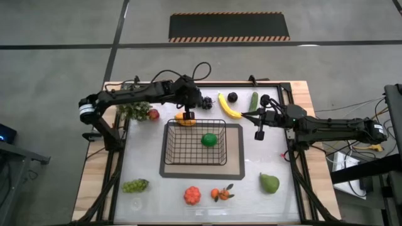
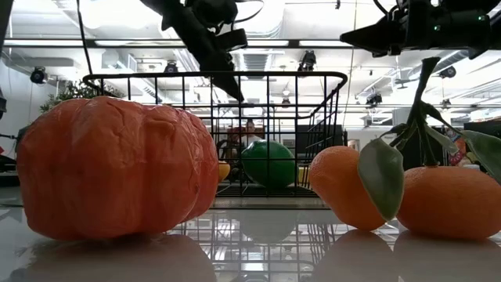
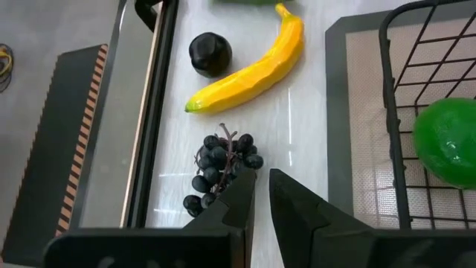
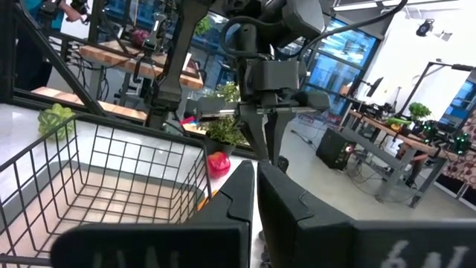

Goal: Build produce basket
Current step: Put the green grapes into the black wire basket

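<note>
A glossy white counter (image 1: 151,201) with a wooden edge stands on a grey concrete floor, and a grey mat (image 1: 235,150) with a dark border lies at its middle. The black wire basket (image 1: 195,143) sits on the mat and holds a round green fruit (image 1: 209,139); an orange piece (image 1: 186,116) lies at the basket's far rim.

The left tool (image 1: 190,113) hangs over that far rim, just beside the dark grapes (image 3: 219,167), its fingers (image 3: 239,195) nearly together with only a thin gap, holding nothing. The right tool (image 1: 258,134) hovers over bare counter off the mat's right edge, near the banana (image 1: 228,105), fingers likewise close-set and empty.

Behind the basket lie a dark round fruit (image 1: 232,96) and a cucumber (image 1: 253,102). A red fruit (image 1: 153,114) sits by the leafy plant (image 1: 133,112). Along the near edge lie green grapes (image 1: 135,185), a ribbed red-orange fruit (image 1: 192,195), two leafed oranges (image 1: 221,194) and a green pear (image 1: 269,183).
</note>
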Robot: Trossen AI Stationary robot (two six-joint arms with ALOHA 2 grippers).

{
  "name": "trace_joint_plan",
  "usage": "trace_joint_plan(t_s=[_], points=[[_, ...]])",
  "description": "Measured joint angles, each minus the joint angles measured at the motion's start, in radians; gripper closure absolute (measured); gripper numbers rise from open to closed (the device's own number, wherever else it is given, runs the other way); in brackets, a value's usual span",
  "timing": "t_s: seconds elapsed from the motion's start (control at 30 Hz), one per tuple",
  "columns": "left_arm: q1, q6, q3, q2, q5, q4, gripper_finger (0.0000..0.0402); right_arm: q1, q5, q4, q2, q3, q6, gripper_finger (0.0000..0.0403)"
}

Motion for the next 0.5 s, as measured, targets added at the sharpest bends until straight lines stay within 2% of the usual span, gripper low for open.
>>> trace_joint_plan(t_s=[0.23,0.5], points=[[0.000,-0.020,0.000,-0.007,0.000,-0.009,0.0358,0.000,0.000,-0.005,0.000,0.000,0.000,0.0394],[-0.007,-0.080,0.000,-0.041,0.001,-0.024,0.0303,0.000,0.002,-0.007,0.000,0.000,-0.002,0.0394]])
